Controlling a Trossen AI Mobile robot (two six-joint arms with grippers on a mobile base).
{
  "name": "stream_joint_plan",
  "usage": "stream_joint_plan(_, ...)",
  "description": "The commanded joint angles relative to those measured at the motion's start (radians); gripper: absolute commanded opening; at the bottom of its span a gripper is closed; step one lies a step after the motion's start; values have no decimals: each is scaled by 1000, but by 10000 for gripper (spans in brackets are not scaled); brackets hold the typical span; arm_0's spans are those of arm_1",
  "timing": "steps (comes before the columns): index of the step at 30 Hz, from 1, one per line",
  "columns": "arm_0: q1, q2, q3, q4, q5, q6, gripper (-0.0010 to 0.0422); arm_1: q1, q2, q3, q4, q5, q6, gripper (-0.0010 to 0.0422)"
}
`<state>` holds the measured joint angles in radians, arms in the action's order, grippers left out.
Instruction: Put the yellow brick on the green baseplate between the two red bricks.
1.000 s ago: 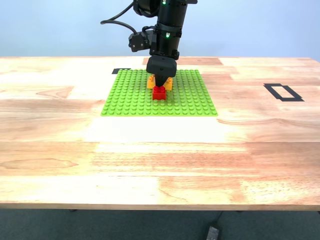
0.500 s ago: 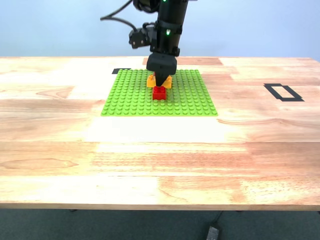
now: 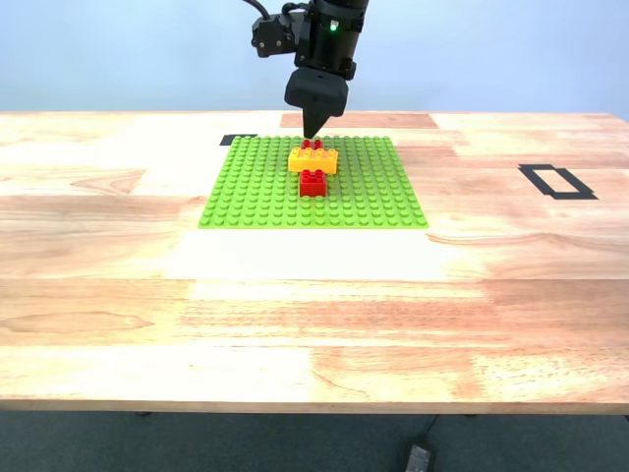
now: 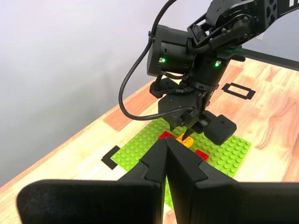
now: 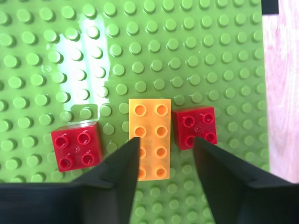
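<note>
Wooden table (image 3: 314, 315): pale planks; black tape marks, one a rectangle outline (image 3: 556, 181) toward the exterior view's right, one small mark (image 3: 237, 139) at the baseplate's far corner.

Green baseplate (image 3: 265, 192): lies flat on the table's far half.

My second gripper (image 3: 314, 126): hangs above the brick row, clear of the bricks. In the second wrist view (image 5: 163, 179) its jaws stand spread, empty, with the yellow brick showing in the gap below.

My first gripper (image 4: 166, 161): jaws pressed together, holding nothing, well apart from the baseplate.

Yellow brick (image 5: 149, 138): seated on the baseplate between the two red bricks, its long sides toward them. One red brick (image 5: 195, 127) sits just beside it; the other red brick (image 5: 77, 145) stands apart across a strip of bare studs.
</note>
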<state>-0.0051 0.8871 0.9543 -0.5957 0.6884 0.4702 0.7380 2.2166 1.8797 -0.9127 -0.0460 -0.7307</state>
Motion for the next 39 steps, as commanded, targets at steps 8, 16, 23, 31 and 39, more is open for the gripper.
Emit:
stream_joint_plan(8, 0, 0, 0, 0, 0, 0, 0, 2, 36, -5, 5, -8, 10, 8)
stream_joint_plan(16, 0, 0, 1, 1, 0, 1, 0, 6, 27, -53, 32, -33, 10, 8)
stream_joint_plan(23, 0, 0, 1, 1, 0, 1, 0, 29, 35, -68, 43, -33, -7, 8)
stream_joint_plan(31, 0, 0, 1, 0, 0, 0, 0, 25, 19, -94, 57, 45, -83, 8)
stream_joint_plan(39, 0, 0, 1, 0, 0, 0, 0, 27, -6, -148, 95, 49, -113, 2)
